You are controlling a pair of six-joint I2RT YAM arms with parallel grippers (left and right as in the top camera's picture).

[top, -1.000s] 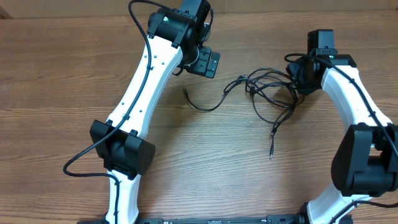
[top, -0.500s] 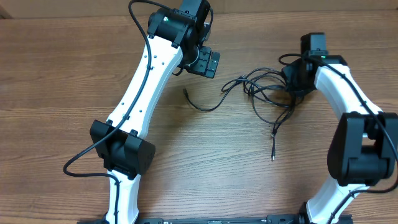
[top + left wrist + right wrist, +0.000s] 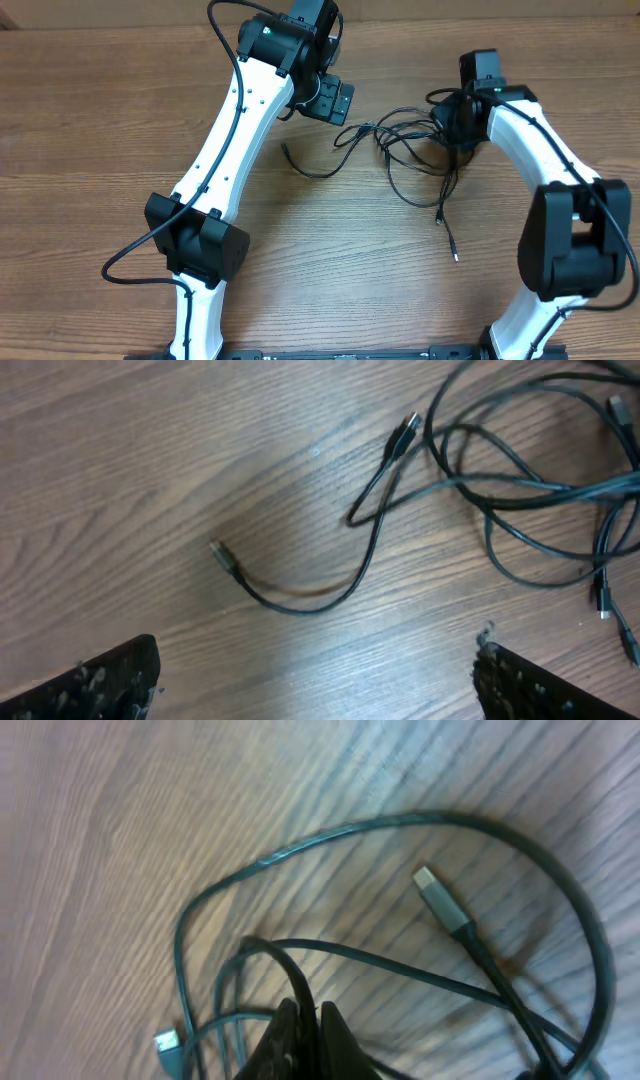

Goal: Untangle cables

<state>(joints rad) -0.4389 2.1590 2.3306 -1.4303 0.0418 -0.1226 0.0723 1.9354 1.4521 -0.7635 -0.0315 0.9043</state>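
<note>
Lying on the wood table (image 3: 120,100), the cables (image 3: 405,150) are thin black cords. Most of them cross each other in a loose bundle of loops, right of the middle in the overhead view. One cord leaves the bundle to the left in a shallow curve and ends in a small plug (image 3: 285,148). Another cord runs down toward the robot's base and ends in a silver tip (image 3: 456,257), well apart from the bundle.

The right wrist view shows several loops lying one over another on the wood grain, with one flat silver-ended connector (image 3: 440,900) inside the biggest loop. The right gripper (image 3: 305,1020) stands at the far right edge of the bundle. Its fingers (image 3: 335,1035) are pressed together and they pinch the cords that pass there.

The left gripper (image 3: 315,670) hangs high above the curved cord, not touching. Its two fingers (image 3: 90,685) stand wide apart, with nothing between them.
</note>
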